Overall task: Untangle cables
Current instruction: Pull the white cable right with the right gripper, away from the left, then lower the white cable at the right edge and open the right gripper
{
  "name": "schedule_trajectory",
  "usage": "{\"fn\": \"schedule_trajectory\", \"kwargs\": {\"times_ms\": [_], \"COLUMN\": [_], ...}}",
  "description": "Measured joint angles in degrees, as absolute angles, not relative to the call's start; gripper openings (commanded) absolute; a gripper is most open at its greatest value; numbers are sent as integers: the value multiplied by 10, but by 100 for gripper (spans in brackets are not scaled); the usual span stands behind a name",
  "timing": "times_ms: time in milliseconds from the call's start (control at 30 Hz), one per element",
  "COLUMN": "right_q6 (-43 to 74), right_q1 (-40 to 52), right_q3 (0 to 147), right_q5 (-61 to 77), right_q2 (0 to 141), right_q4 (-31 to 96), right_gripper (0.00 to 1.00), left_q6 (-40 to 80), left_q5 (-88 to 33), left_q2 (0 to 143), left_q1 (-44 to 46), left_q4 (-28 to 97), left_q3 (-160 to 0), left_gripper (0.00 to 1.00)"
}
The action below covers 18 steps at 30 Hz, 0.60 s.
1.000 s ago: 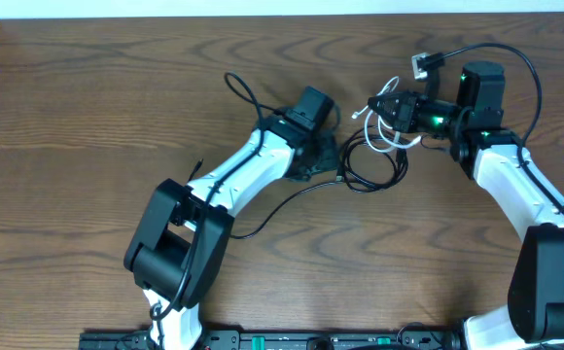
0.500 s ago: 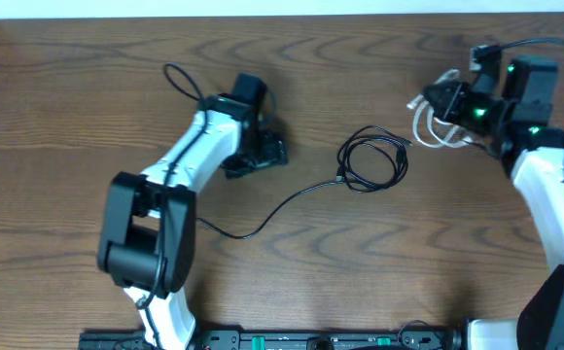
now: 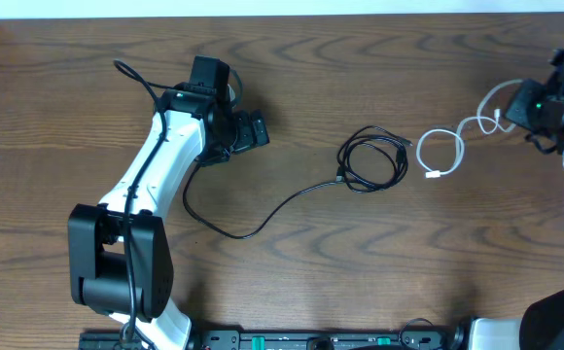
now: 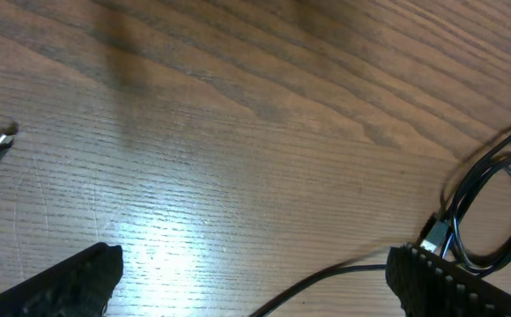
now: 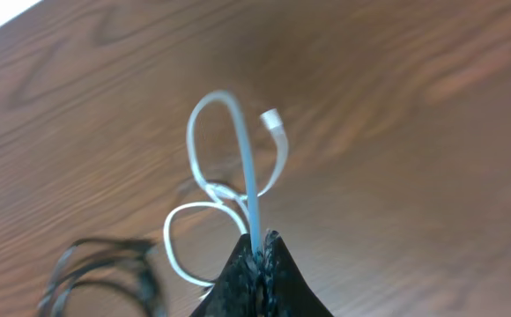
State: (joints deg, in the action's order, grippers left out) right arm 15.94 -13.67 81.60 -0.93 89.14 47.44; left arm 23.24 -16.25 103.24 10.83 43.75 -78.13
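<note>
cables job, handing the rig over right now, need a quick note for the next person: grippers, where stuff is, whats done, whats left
left gripper: open, empty, just left of the black cable.
right gripper: shut on the white cable, at the far right of the overhead view.
black cable: coiled mid-view, its tail trailing off to the left.
done: white and black lie apart, not crossing.
left: probably set the white one down and release; the black coil may need loosening.

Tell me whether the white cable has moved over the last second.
Yes: the white cable went right, clear of the black coil, which stayed put.
</note>
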Motion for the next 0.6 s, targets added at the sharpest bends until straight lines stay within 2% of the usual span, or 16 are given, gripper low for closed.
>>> {"fn": "schedule_trajectory", "kwargs": {"times_ms": [167,600], "right_q6": [141,68], "right_q1": [-169,-187], "right_q3": [816,837], "right_q5": [-72,-206], "right_q2": [892,894], "right_q4": [461,305], "right_gripper": [1,1], "left_q6": [233,232], "left_q5": [-162,-162], "left_q2": [1032,1032], "left_q1": [108,108], "left_q4": [437,437], "left_q3": [-781,-781], "left_gripper": [98,98]}}
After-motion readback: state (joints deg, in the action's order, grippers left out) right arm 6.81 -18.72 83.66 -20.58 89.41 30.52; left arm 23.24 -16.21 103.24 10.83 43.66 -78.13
